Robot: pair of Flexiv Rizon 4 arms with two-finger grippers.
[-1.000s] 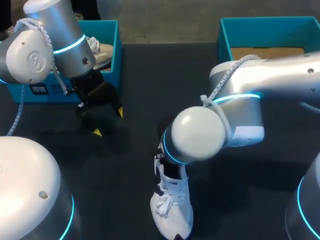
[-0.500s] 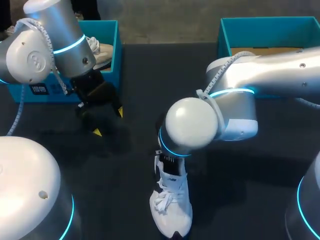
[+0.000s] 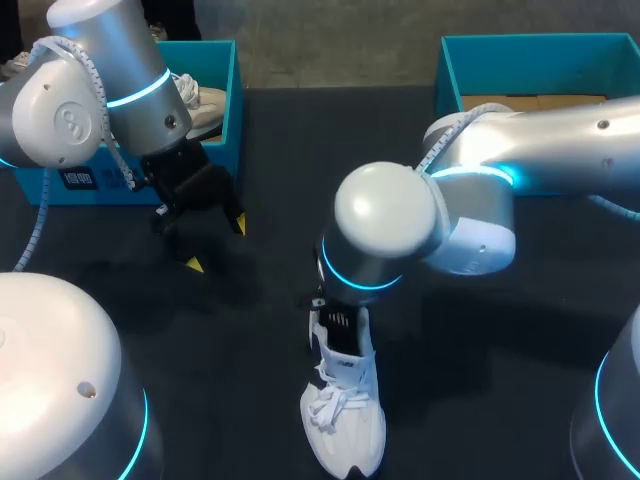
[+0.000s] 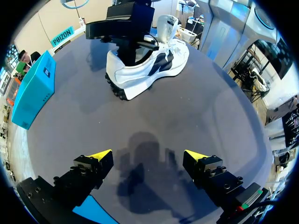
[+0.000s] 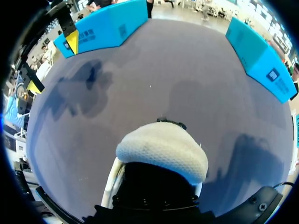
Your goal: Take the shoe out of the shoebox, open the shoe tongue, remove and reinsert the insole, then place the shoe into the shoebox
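- Two boxes stand at the table's far edge: a blue box upper left with another shoe in it, and an open box upper right
- Bare dark table lies between the boxes, running down through the middle of the frame
- White shoe stands upright on its sole at lower centre, toe toward the bottom edge and well apart from both boxes
- Right gripper is at the shoe's heel opening, under the right arm's wrist; it is clamped shut
- Left gripper hangs over bare table just below the upper-left box, its yellow tips wide apart and holding nothing
- Open table separates the left gripper from the shoe; in the left wrist view the shoe lies well ahead of the tips, side on
- Since a second ago the right arm's round joint has shifted up in the frame, uncovering more of the shoe's heel end
- Shoe has barely shifted, and the left arm has stayed where it was
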